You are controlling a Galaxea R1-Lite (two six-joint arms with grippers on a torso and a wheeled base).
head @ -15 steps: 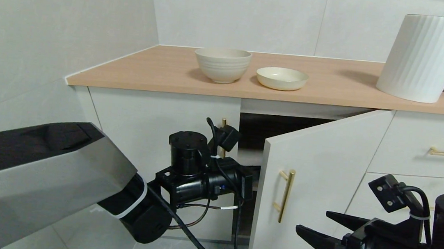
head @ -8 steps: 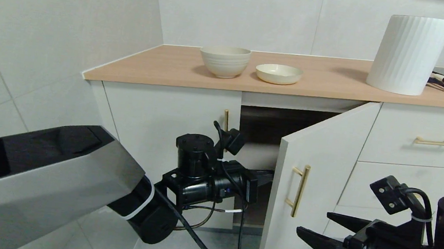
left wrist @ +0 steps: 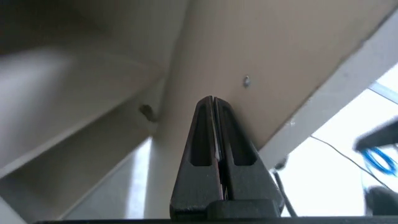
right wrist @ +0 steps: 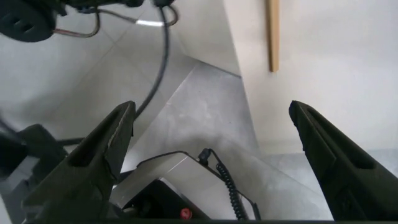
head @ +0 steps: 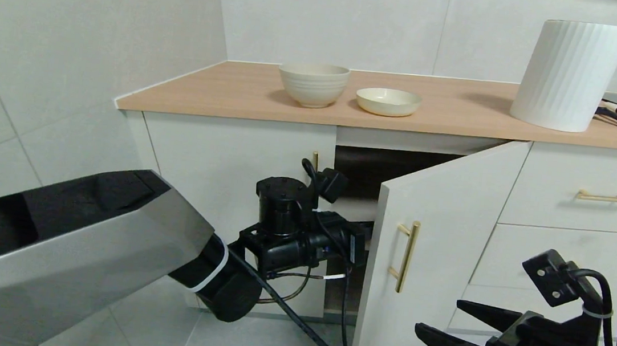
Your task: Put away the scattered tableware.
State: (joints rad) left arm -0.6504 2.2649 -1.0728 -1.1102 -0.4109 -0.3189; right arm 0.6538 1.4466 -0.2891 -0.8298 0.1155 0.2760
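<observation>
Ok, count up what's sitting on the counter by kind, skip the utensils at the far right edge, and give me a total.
Deep bowl: 1
Shallow dish: 1
Ribbed white canister: 1
Total: 3

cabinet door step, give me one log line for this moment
door: part open | left gripper: jaws shut, at door's inner side | right gripper: jaws open, empty | bowl, dish: on counter
</observation>
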